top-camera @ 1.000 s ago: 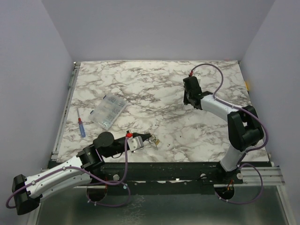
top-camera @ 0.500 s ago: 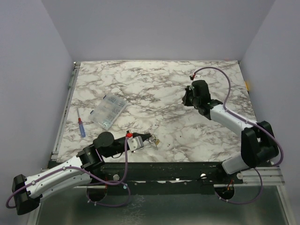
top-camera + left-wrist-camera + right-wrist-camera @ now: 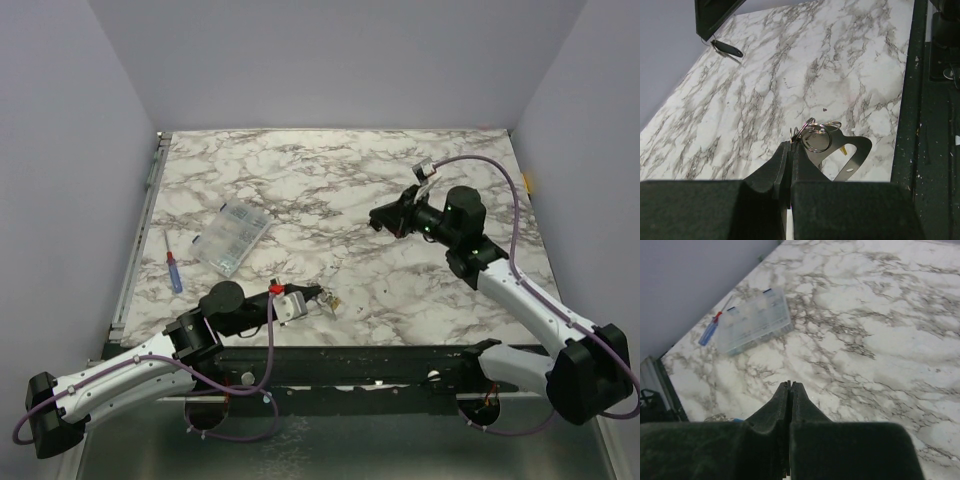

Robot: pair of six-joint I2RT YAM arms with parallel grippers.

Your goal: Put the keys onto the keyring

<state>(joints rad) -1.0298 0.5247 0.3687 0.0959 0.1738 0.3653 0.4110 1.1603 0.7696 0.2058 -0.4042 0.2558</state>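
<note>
Pincer of right arm (image 3: 377,219) has swung leftward.

Readable text: none in any view.
Clear compartment box (image 3: 754,321): any marking on it is too small to read.
Screwdriver (image 3: 710,329), just left of the box: handle blurred, nothing legible.

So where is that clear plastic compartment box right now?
In the overhead view the clear plastic compartment box lies on the left side of the marble table, just right of the blue-handled screwdriver.
</note>
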